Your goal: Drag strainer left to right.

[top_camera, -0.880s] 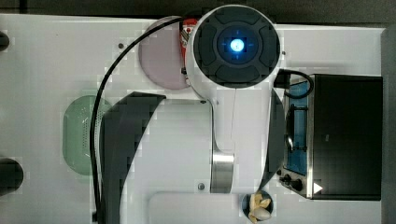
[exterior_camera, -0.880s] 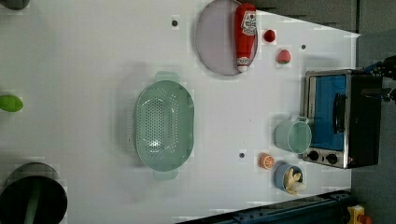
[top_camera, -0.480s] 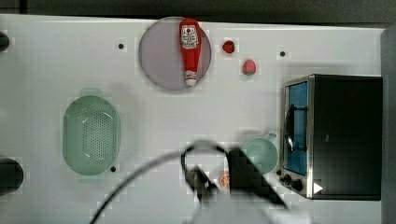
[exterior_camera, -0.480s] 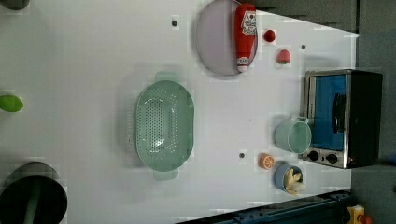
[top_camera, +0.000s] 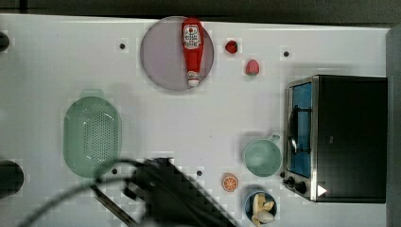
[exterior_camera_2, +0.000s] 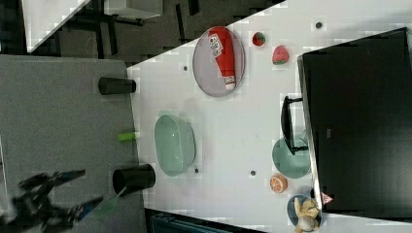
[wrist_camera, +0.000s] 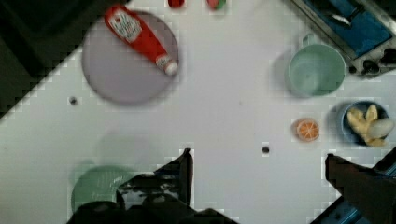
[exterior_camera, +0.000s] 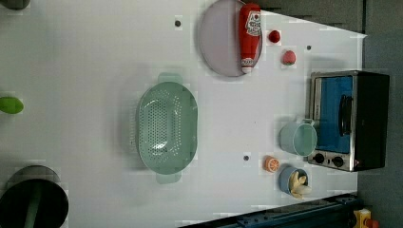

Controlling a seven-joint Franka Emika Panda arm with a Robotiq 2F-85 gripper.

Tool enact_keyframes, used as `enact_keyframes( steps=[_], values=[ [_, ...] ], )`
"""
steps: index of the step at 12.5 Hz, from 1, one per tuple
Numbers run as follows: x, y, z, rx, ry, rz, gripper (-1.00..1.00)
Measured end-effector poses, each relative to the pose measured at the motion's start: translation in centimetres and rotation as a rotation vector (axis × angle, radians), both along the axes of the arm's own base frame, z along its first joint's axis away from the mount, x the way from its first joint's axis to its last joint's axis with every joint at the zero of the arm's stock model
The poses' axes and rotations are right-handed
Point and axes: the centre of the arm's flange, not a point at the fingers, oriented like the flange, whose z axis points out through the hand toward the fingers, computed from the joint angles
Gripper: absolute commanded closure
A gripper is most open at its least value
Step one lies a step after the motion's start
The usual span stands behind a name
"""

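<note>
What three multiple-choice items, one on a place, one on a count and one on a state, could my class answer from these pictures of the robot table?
1. Where does the ketchup bottle lie?
A. on the round plate
B. inside the strainer
C. on top of the toaster oven

2. How many small red strawberry-like pieces sit beside the plate?
A. none
B. two
C. five

3. In what state is the strainer?
A. tipped upside down
B. lying open side up, with nothing in it
C. filled with fruit

Answers:
1. A: in the top view the bottle rests across the plate's right part.
2. B: one darker piece and one paler piece lie between plate and oven.
3. B: the left view shows its bare, holed inside.
</note>
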Motion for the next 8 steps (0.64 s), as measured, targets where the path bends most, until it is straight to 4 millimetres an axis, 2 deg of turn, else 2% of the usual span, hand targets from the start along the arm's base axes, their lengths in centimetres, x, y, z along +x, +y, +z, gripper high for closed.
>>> enact_keyframes(
  steps=[2,4,6,7,8],
  values=[
    [3.4,5.9,-7.0,-0.040,0.065,0.040,-1.00],
    [5.4,11.0,-15.5,-0.044,0.147,0.036,-1.00],
    [5.8,16.5,-23.7,-0.031,0.226,0.019,-1.00],
    [5.6,19.2,-26.9,-0.014,0.257,0.007,-1.00],
    [5.2,21.4,-29.3,-0.006,0.273,-0.013,-1.00]
  ],
)
